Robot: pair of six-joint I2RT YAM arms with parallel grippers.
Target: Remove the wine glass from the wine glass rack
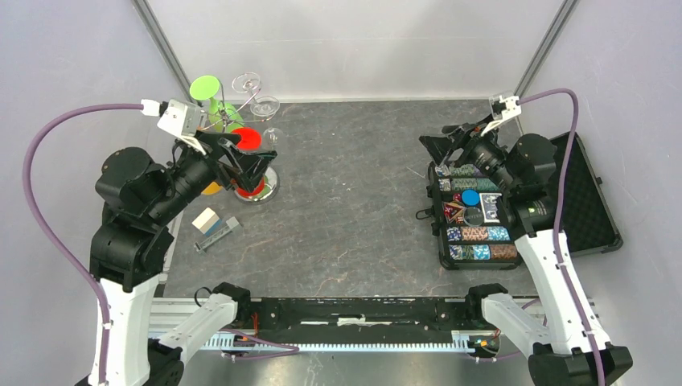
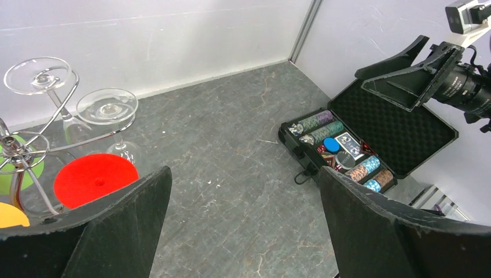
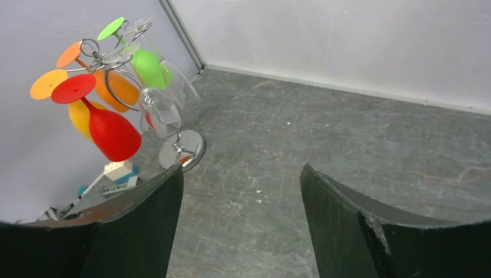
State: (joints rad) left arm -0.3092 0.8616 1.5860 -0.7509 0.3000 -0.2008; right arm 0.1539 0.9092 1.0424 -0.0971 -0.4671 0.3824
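The wine glass rack [image 1: 269, 186] stands at the far left of the table, with its silver stem and shiny round base. Upside-down glasses hang on it: a red one [image 1: 248, 138], a green one [image 1: 205, 86], two clear ones [image 1: 247, 81], an orange one and a yellow one. My left gripper [image 1: 251, 161] is open and empty, right beside the rack. In the left wrist view [image 2: 243, 174] the red glass foot [image 2: 95, 179] lies just left of my left finger. My right gripper [image 1: 438, 141] is open and empty at the right, above the case. Its view [image 3: 240, 169] shows the rack [image 3: 182, 152] at the left.
An open black case of poker chips [image 1: 474, 217] lies at the right, its lid [image 1: 583, 193] flat beside it. A white block [image 1: 205, 219] and a small grey-blue part [image 1: 217, 233] lie in front of the rack. White walls and metal posts enclose the table.
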